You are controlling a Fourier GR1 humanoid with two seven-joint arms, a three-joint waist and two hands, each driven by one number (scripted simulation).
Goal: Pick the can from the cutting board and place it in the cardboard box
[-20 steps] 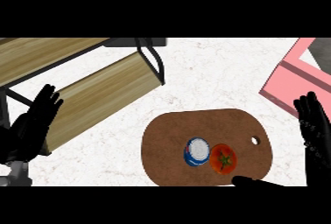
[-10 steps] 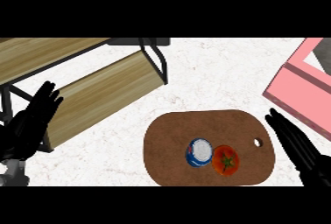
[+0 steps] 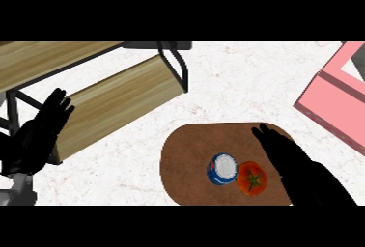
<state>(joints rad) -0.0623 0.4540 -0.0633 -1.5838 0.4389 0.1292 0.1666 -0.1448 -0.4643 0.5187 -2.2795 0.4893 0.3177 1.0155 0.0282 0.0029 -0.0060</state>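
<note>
A blue can with a white top (image 3: 222, 169) stands on the brown oval cutting board (image 3: 192, 159), touching or close beside a red tomato (image 3: 251, 177) on its right. My right hand (image 3: 292, 161) lies over the board's right part with straight fingers pointing up-left, just right of the tomato and apart from the can. A pink box (image 3: 335, 91) with open flaps shows at the upper right edge. My left hand (image 3: 39, 135) rests open at the left edge, fingers up.
A wooden shelf or rack with a black metal frame (image 3: 107, 87) fills the upper left. The counter top (image 3: 242, 82) is white and speckled between rack, board and box.
My right hand has moved left from the right edge onto the cutting board, now covering the board's hole and right side. The left hand has barely moved.
</note>
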